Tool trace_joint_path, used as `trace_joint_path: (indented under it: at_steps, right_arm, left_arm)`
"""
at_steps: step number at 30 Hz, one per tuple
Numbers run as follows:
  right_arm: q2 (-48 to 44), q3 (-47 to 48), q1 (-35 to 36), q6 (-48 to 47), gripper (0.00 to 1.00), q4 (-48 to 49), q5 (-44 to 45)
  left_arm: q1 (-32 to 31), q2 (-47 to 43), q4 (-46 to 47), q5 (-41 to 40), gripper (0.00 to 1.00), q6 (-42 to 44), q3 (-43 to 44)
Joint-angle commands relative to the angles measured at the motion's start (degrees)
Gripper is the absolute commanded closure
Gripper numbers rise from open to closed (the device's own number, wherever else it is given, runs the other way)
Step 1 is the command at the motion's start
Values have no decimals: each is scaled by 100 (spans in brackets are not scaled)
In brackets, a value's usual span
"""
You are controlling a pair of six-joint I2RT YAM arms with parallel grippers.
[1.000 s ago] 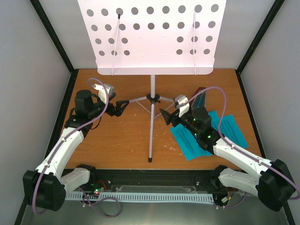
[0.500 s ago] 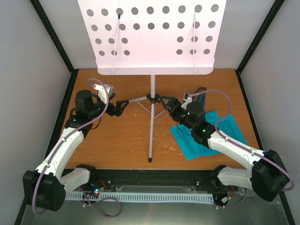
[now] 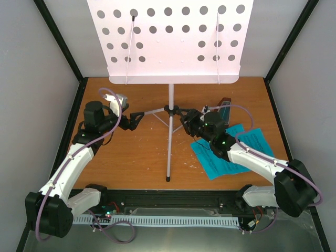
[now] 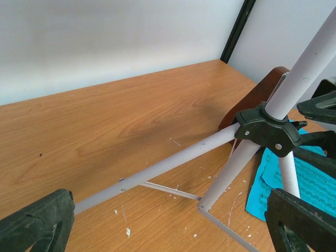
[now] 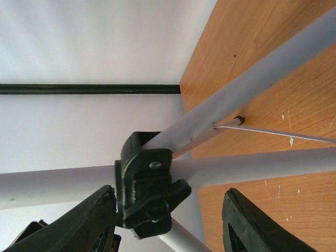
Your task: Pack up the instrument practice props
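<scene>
The silvery music stand [image 3: 169, 142] stands mid-table, its perforated desk [image 3: 170, 42] at the back. My right gripper [image 3: 184, 119] is at the stand's black tripod hub [image 5: 149, 189]. Its jaws are open around the hub knob: the left finger [image 5: 79, 226] is against it, the right finger [image 5: 257, 226] is apart. My left gripper [image 3: 137, 119] is open wide at the end of the stand's left leg [image 4: 157, 170]. Cyan sheet-music pages [image 3: 254, 144] lie under my right arm. The brown metronome [image 3: 224, 105] shows partly behind it.
Grey walls with black corner posts [image 3: 58, 42] close in the wooden table [image 3: 131, 157] on three sides. The stand's front leg [image 3: 168, 168] runs toward the near edge. Thin braces [image 4: 168, 191] link the legs low over the table.
My right arm has turned its wrist and shifted slightly at the tripod hub, and its jaws have narrowed around it. The left arm has not moved.
</scene>
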Motion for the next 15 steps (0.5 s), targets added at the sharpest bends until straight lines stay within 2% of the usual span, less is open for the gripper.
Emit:
trace_joint_path:
  at_steps: [1,4,10,15]
  right_arm:
    - [159,139,15,330,45,191,-64]
    - [228,185,15,291,49,220,-85]
    - [358,230,15,171,65,300,-119]
    - [455,226,15,199,70,473,-167]
  left_arm:
    - [-64,-98,100,-27,1,49,16]
    - [-64,-97,95,-36,0,56,16]
    - [-75,-92,92,-54,1,61,15]
    - [-84,-76,84,-55,0,67,15]
